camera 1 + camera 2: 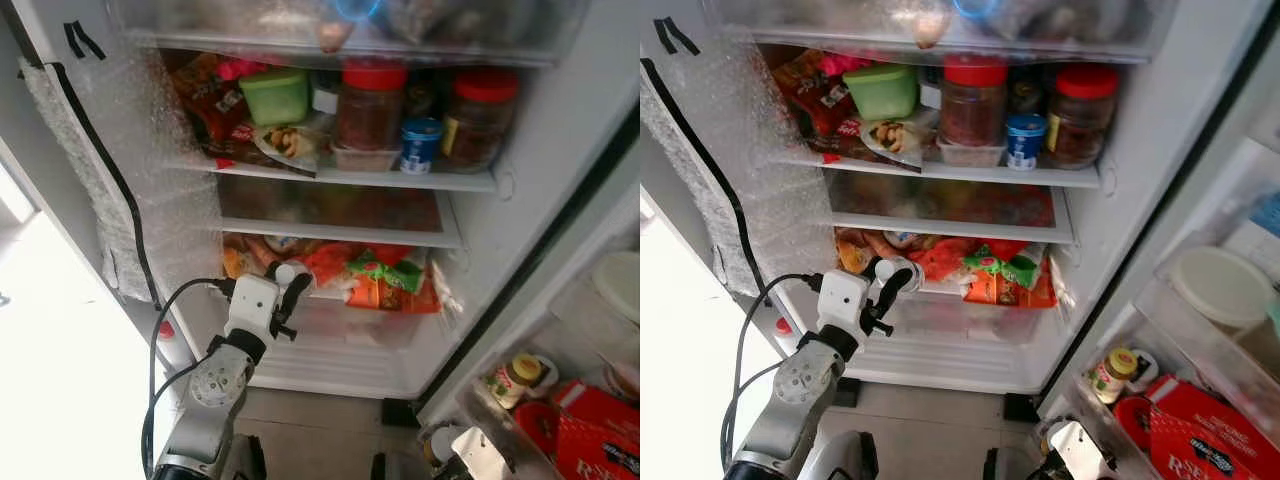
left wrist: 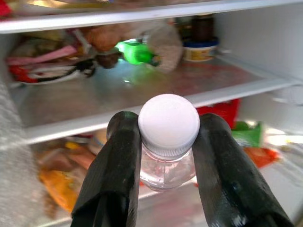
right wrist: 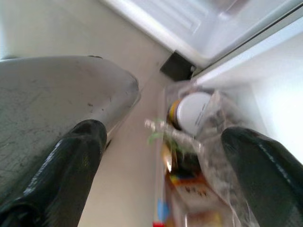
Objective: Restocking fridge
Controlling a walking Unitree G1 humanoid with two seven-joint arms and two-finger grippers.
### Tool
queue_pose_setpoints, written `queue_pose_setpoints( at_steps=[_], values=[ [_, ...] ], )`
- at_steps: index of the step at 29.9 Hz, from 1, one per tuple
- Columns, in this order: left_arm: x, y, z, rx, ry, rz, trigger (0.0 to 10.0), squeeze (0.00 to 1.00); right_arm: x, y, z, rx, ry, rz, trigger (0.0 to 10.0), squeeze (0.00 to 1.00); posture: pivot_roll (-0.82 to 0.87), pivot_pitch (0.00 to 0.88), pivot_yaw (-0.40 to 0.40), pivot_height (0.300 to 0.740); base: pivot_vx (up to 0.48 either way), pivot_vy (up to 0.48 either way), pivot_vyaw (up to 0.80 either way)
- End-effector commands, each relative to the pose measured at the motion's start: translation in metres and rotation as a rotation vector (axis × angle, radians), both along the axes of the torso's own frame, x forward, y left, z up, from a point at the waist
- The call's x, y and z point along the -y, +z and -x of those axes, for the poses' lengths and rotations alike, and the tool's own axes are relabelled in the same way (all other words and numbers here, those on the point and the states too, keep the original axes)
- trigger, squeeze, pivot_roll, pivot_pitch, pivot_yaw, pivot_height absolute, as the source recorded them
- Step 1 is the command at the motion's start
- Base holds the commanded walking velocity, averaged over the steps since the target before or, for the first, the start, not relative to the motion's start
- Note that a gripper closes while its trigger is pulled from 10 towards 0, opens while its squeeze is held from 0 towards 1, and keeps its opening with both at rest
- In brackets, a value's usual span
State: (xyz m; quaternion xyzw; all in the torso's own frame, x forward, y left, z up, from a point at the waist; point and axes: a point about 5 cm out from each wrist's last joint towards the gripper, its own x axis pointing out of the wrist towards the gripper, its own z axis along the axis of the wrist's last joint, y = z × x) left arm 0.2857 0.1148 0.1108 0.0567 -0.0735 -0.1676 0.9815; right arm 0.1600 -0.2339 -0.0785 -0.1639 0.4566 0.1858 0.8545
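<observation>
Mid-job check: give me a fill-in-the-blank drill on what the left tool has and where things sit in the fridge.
1. The left tool is shut on a small clear plastic bottle with a ____ cap.
2. The square plastic container on the upper shelf is ____.
3. The two big glass jars have ____ lids.
4. The right tool is ____, holding nothing.

Missing words: white; green; red; open

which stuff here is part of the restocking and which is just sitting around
Part of the job:
- left gripper, shut on the white-capped bottle
- fridge, open, bottle held at its lower shelf

Just sitting there:
- two red-lidded jars
- green tub
- blue-lidded cup
- snack packets
- right gripper, open, low by the door
</observation>
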Motion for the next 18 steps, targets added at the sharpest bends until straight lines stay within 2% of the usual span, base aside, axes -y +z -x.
queue_pose_setpoints(
  at_steps=[1, 18],
  values=[
    [0.0092, 0.0029, 0.0004, 0.017, -0.026, 0.004, 10.0, 0.0, -0.0112, -0.0119, 0.0234, -0.111, 0.057, -0.035, 10.0, 0.0, -0.05, 0.067, 0.006, 0.607, 0.334, 0.0, 0.0],
    [0.0105, 0.0042, 0.0002, 0.024, -0.033, -0.005, 10.0, 0.0, -0.0111, -0.0119, 0.0236, -0.113, 0.059, -0.037, 10.0, 0.0, -0.05, 0.069, 0.006, 0.607, 0.334, 0.0, 0.0]
  ],
)
